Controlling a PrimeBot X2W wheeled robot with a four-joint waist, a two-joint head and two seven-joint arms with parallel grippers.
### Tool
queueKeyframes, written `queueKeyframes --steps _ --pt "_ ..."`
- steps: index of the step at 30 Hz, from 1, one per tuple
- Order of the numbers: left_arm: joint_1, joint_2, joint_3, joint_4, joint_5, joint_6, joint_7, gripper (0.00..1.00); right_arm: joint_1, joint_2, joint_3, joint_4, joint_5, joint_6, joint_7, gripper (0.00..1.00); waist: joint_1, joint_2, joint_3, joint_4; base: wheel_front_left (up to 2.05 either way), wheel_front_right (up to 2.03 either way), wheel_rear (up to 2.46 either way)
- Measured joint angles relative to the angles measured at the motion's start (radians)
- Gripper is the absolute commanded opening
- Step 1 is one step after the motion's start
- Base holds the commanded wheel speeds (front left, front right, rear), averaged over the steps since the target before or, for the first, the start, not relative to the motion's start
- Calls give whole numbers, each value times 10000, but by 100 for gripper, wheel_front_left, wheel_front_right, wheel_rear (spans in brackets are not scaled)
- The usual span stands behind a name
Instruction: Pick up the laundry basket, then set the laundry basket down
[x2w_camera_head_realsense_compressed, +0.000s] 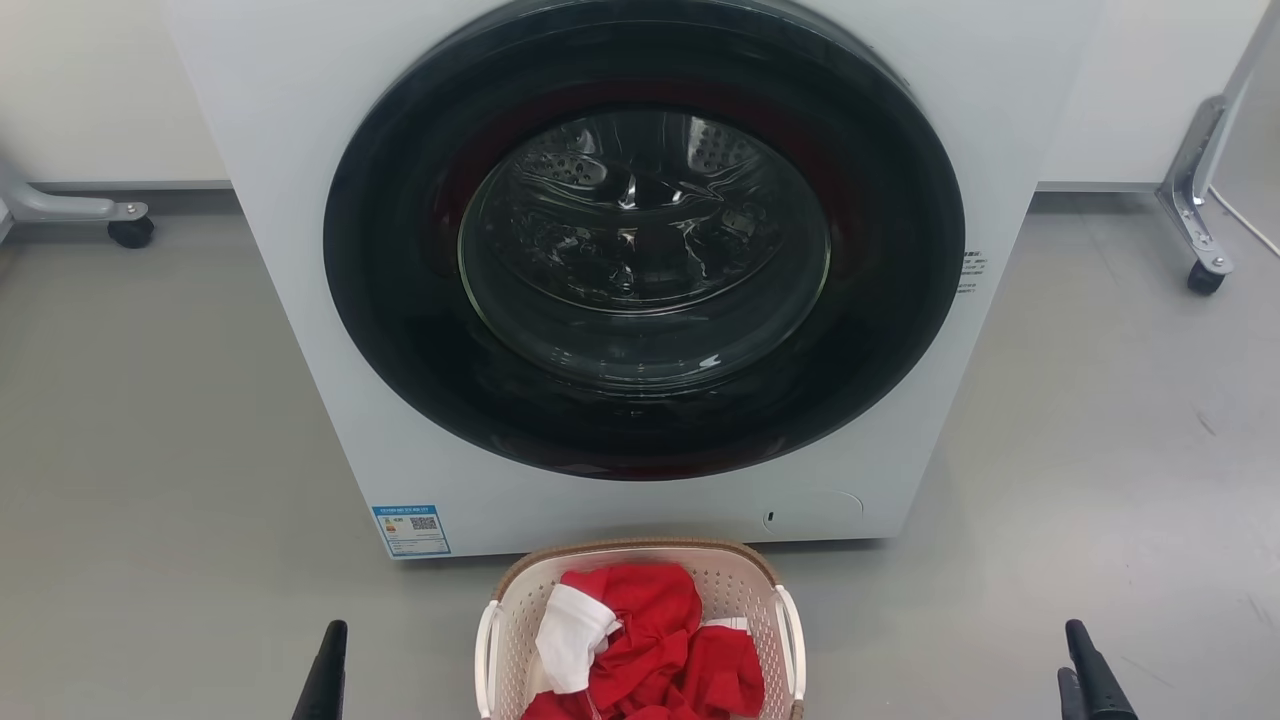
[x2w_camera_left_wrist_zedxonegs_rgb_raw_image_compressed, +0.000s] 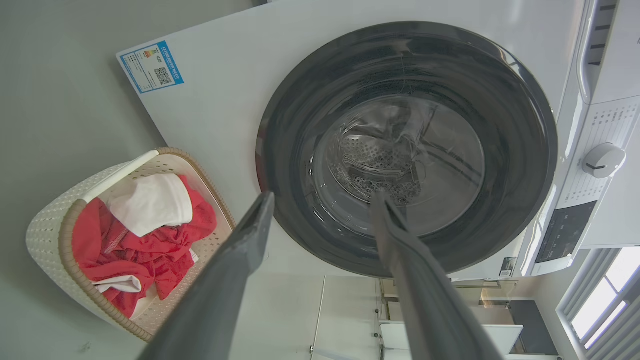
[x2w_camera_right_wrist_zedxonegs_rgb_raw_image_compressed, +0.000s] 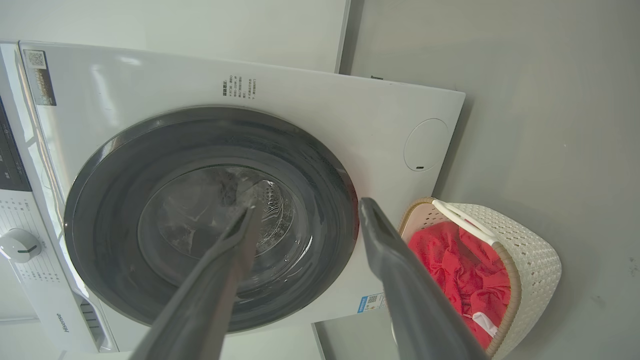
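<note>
Cream laundry basket (x2w_camera_head_realsense_compressed: 738, 588) between left gripper (x2w_camera_left_wrist_zedxonegs_rgb_raw_image_compressed: 322, 196) and right gripper (x2w_camera_right_wrist_zedxonegs_rgb_raw_image_compressed: 306, 206), untouched; both splayed, empty.

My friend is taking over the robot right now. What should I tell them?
Left gripper: open, empty, off to the basket's left.
Right gripper: open, empty, off to its right.
Laundry basket: on the floor in front of the washing machine, with red and white clothes in it.
Done: nothing yet; the basket is not gripped.
Left: probably take its side handles, lift it, then set it down.
</note>
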Motion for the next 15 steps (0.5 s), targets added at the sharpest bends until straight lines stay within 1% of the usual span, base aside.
queueKeyframes --steps 1,5,15 --pt "0 0 0 0 0 0 0 100 0 0 0 0 0 0 0 100 0 0 0 0 0 0 0" --pt "0 12 -171 -182 679 148 -111 100 3 -4 242 -138 -746 -153 -111 100 0 0 8 -1 0 0 0" --pt "5 148 -773 -543 2715 426 -479 100 2 -146 1039 -326 -2663 -456 -489 100 0 0 39 -7 0 0 0"
